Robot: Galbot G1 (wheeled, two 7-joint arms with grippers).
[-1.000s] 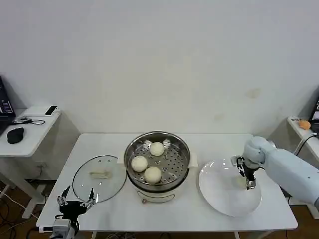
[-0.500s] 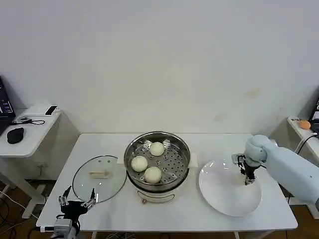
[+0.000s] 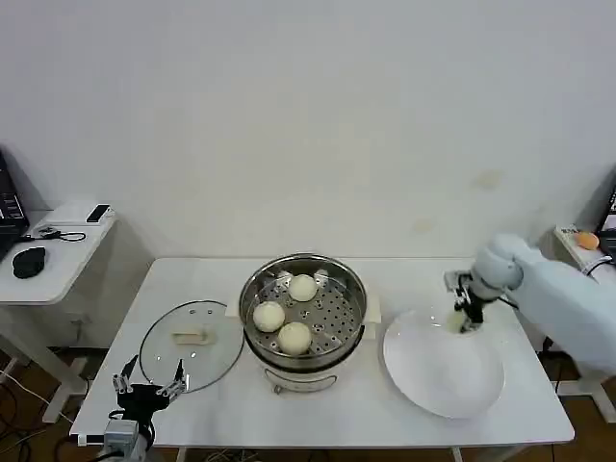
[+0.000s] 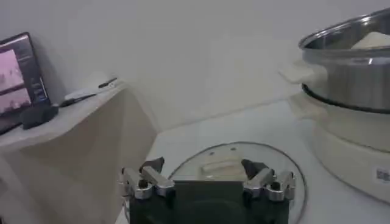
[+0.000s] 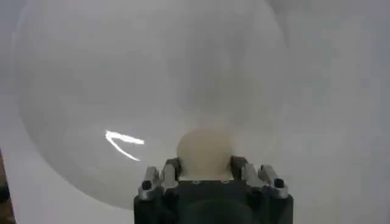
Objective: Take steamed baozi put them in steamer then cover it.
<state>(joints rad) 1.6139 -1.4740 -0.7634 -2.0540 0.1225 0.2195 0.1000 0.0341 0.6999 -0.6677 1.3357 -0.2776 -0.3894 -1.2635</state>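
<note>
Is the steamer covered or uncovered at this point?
Uncovered. The steamer is open-topped with three baozi visible on its tray, and the cover lies flat on the table to the steamer's left.

I see a white table with a plain, flat top carrying everything. Near its middle sits the steamer, a shiny steel pot on a white base. To my left of it the cover lies flat on the tabletop, handle up, its rim close to the pot's base but I can't tell if they touch. To my right a wide white plate rests flat on the table, just beside the pot. The table's front corners are bare.
</note>
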